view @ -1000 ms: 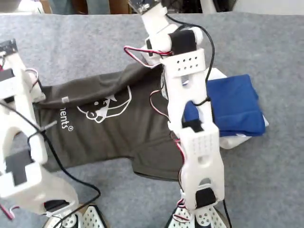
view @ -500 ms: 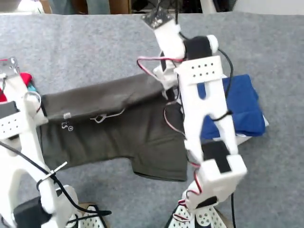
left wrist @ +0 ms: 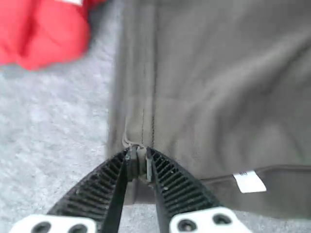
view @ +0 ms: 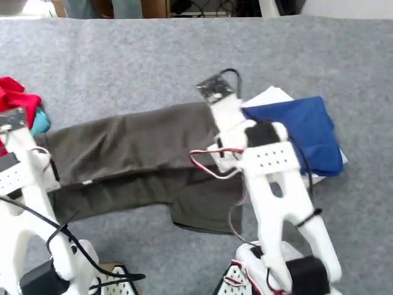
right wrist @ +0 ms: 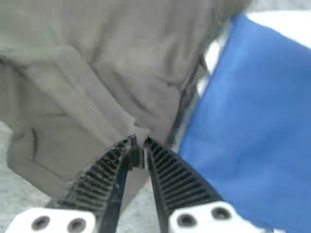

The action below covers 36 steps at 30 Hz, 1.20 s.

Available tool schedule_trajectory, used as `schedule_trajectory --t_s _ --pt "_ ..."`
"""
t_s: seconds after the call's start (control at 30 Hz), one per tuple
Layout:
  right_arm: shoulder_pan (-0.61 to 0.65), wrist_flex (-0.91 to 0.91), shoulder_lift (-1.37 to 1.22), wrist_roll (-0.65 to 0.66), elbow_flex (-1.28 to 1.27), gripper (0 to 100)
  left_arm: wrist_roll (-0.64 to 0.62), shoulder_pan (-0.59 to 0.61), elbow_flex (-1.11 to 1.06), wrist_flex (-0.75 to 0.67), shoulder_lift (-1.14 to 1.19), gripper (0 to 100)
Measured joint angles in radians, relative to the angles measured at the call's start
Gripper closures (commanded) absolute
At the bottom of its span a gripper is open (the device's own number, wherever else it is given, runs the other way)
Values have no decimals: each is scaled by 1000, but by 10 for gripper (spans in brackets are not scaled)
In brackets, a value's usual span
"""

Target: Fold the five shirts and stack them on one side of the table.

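- Shirt of dark olive-grey cotton (view: pixel 141 153) spread across the middle of the grey felt surface (view: pixel 123 55), long axis running from the left edge toward the right edge, far half doubled over toward the near edge.
- Left arm's fingers (left wrist: pixel 104 187) at the shirt's left end, closed to a sliver and pinching the stitched hem, with the cloth stretching away from the tips along that long axis.
- Right arm's fingers (right wrist: pixel 104 179) at the opposite end, likewise almost shut, nipping a small pucker of the same cloth just beside the folded blue shirt (view: pixel 301 132).
- One end per arm, then, and neither arm nearer than the other, with only the folded-over edge held between the two grips.
- Blue shirt toward the right edge, resting on a white piece (view: pixel 270 97), cloth or paper hard to tell, and touching the olive shirt's right end.
- Bunched red garment (view: pixel 15 98) at the left edge, near the left grip but apart from the hem.
- Short sleeve (view: pixel 206 212) poking out toward the near edge, not yet tucked in.
- Probably a fold in progress: next move likely letting go of both pinched ends.
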State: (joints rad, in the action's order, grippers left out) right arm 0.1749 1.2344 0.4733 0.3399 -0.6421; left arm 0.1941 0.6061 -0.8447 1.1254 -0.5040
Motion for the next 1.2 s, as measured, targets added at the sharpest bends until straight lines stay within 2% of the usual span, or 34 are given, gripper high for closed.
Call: schedule_trajectory --t_s 0.2,0.43,0.77,1.03,1.2 --pt "-57 -2 130 54 -104 985 5 -14 -6 41 0 971" --pt "-58 40 311 78 -206 985 11 -12 55 118 0 971" --pt "-58 89 404 201 -298 985 48 20 48 146 -6 971" --pt "-58 150 485 261 -334 985 110 49 -23 212 -195 971" --pt "-58 155 491 261 -338 985 92 -26 -157 167 -298 971"
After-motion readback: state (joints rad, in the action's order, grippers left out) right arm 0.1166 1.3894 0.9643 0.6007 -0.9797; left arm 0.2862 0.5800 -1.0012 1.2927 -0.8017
